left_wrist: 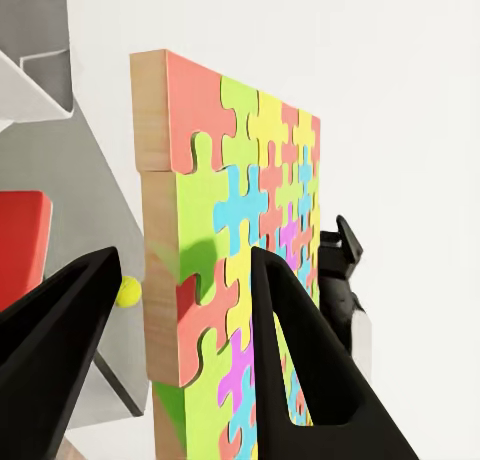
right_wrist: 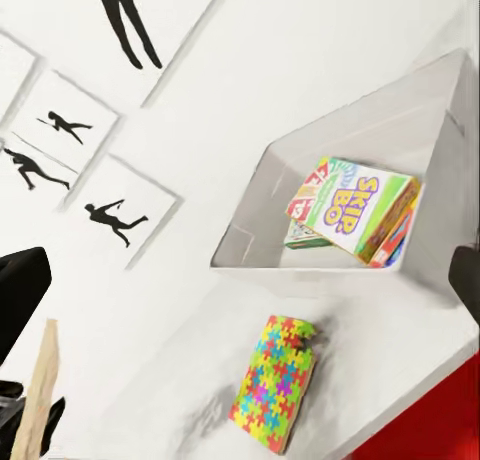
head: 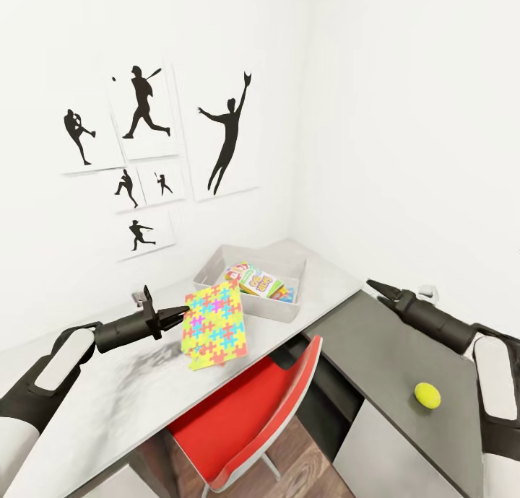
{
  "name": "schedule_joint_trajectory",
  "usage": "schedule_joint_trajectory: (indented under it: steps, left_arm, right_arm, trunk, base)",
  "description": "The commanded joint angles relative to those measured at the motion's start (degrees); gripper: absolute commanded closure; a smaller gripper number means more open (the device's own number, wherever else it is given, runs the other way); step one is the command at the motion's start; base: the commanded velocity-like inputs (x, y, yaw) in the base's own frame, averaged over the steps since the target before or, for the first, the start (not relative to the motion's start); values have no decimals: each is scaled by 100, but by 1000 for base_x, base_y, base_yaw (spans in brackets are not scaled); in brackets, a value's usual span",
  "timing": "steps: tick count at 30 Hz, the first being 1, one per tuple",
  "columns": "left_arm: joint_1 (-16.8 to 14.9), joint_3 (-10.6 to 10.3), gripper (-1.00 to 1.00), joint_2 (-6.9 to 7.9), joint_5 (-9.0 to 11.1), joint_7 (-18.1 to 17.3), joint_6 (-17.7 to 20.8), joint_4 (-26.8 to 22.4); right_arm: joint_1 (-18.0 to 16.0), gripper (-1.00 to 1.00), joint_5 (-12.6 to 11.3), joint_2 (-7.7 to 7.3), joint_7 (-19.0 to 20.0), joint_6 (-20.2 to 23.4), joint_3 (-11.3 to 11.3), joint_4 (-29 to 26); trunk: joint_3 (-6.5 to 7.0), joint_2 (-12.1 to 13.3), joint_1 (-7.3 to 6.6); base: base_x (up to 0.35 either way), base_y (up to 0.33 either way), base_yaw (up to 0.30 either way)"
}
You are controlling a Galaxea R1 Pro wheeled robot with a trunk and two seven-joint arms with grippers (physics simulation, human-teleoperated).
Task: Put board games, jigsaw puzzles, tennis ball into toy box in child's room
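My left gripper [head: 179,313] is shut on the edge of a jigsaw puzzle [head: 213,317], a bright multicoloured flat box, and holds it above the table [head: 94,411]. In the left wrist view one finger lies over the puzzle [left_wrist: 215,230] face and the other under its wooden edge. A second puzzle [right_wrist: 272,380] lies flat on the table beside the toy box [right_wrist: 440,130]. The pale grey toy box [head: 285,312] stands in the corner with board games [head: 256,280] inside it. The tennis ball [head: 427,395] rests on the darker desk. Above that desk my right gripper [head: 377,287] hovers open and empty.
A red chair [head: 245,418] is tucked under the table between my arms. The darker grey desk [head: 390,354] meets the pale table at a right angle. White walls close the corner, with black baseball-player pictures [head: 144,108] on the left wall.
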Motion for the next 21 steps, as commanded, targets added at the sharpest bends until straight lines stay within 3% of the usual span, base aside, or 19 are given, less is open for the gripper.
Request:
schedule_joint_trajectory:
  steps: [1, 6, 13, 21]
  left_arm:
    - [-7, -11, 100, 5, -3, -27, 16, 3]
    - [-7, -15, 100, 5, -3, -31, 19, 3]
    - [-7, -7, 100, 19, -3, -36, 26, 3]
    - [-7, -2, 100, 22, -11, -28, 27, 3]
  right_arm:
    - [-193, -100, 33, -5, -193, 27, 67, 160]
    - [-559, -100, 9, -12, -563, 27, 189, 565]
    - [-596, -100, 48, 63, -619, 27, 237, 563]
    - [-550, -100, 44, 52, -618, 27, 237, 559]
  trunk:
    - [-13, -14, 3]
    - [-13, -14, 3]
    - [-13, -14, 3]
    - [-13, -14, 3]
  base:
    - [0, 0, 0]
    - [0, 0, 0]
    - [1, -10, 0]
    - [168, -206, 0]
